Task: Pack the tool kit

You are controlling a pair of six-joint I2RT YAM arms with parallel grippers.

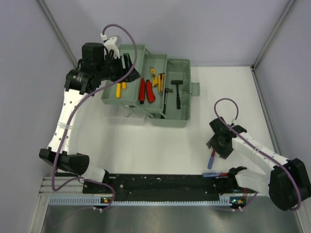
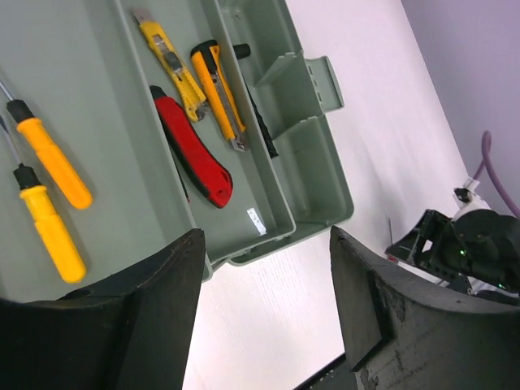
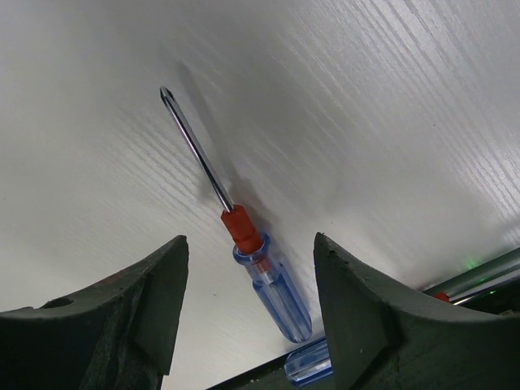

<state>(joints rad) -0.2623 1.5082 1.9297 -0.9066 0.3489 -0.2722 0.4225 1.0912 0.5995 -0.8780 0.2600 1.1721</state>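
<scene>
The sage-green toolbox (image 1: 182, 65) stands open at the back of the table. Its trays hold two orange-handled screwdrivers (image 2: 50, 156), red and yellow utility knives (image 2: 218, 88) and small hammers (image 1: 177, 92). My left gripper (image 1: 127, 65) hovers over the box's left tray, open and empty (image 2: 266, 237). On the table at the right lies a blue-handled screwdriver (image 3: 272, 284) with a red collar, also seen from above (image 1: 212, 159). My right gripper (image 1: 219, 141) hangs just over it, open, its jaws on either side of the handle without touching (image 3: 249, 241).
A second blue handle (image 3: 309, 361) lies by the black rail (image 1: 160, 183) at the table's near edge. The toolbox's latch (image 2: 325, 77) sticks out toward the right. Grey walls close in the table at the left, back and right.
</scene>
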